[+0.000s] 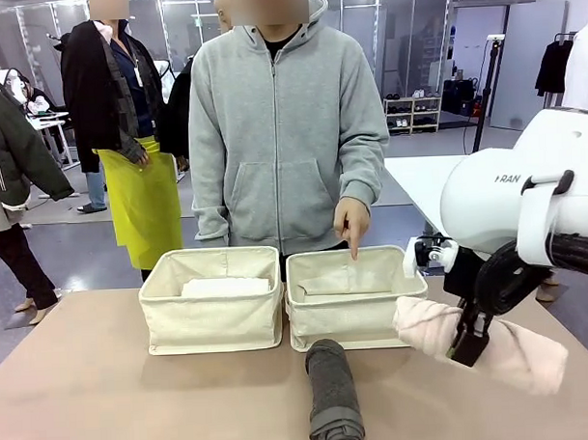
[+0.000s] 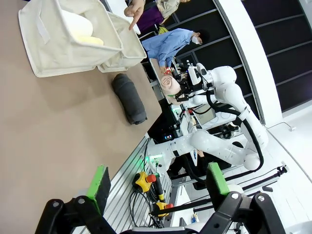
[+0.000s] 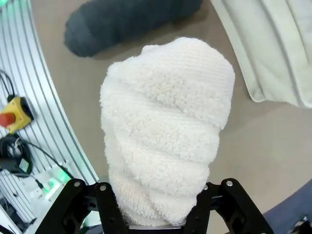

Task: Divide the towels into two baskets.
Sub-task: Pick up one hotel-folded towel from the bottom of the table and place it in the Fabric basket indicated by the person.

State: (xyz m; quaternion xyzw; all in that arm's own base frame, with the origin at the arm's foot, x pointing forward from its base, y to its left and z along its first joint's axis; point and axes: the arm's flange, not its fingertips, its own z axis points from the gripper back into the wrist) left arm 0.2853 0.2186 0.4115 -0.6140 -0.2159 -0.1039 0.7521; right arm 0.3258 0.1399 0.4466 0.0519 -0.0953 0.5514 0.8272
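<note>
1. Table [image 1: 97, 401]: near-left corner up to left basket [image 1: 213, 324] bare; free passage.
2. Baskets just beside each other near far edge; no room between.
3. Dark grey towel [image 1: 334, 397] lies end-on at right basket [image 1: 351, 324] near wall; blocks low approach from near edge.
4. Person's hand [image 1: 352, 218] points down over right basket's far rim.
5. Right gripper [image 1: 469, 344] clamping pink towel [image 1: 521, 357] occupies air by right edge.

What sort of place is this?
Probably a robotics lab: a yellow emergency-stop button sits beside the table, with glass partitions and a storage shelf behind the person.
</note>
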